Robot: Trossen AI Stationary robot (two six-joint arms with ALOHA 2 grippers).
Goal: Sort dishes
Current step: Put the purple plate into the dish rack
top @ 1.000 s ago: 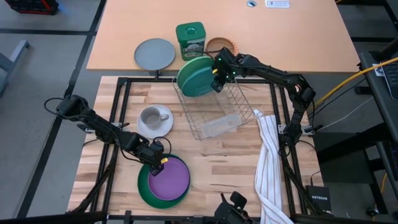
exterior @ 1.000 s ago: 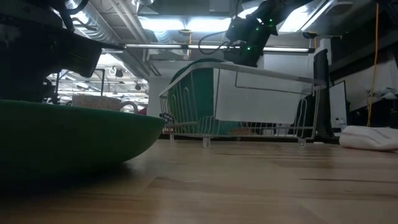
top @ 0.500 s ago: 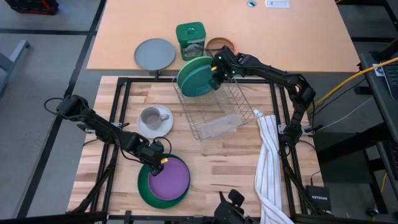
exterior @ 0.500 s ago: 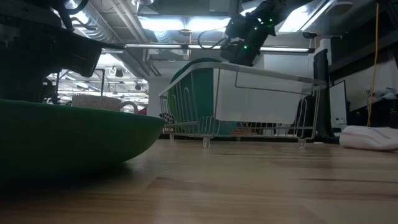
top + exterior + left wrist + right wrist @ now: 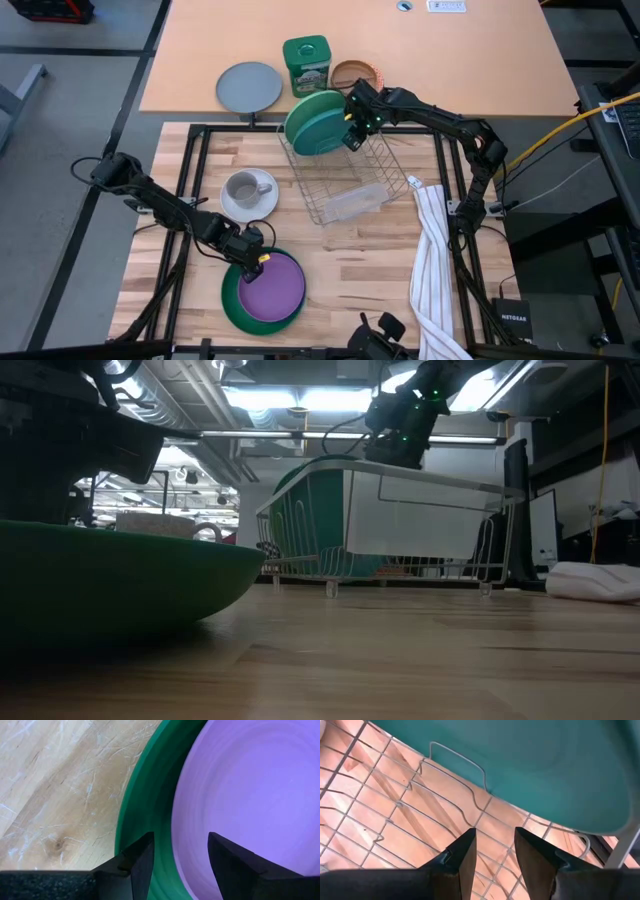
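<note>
A: Item 1, teal plate [image 5: 320, 122]: upright in rack [image 5: 345, 185]. Right gripper [image 5: 349, 131] fingers spread, empty, beside it.
B: Risk: nudge tips plate. Left gripper [image 5: 256, 259] fingers spread over purple plate [image 5: 272, 288].

Over the last second only the right hand [image 5: 350, 128] shifts, swaying slightly above the wire rack's [image 5: 345, 185] far edge beside the upright teal plate [image 5: 318, 128].

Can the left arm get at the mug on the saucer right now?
Probably yes: the left pincer is open over the purple plate, and the mug stands close by with nothing between.
</note>
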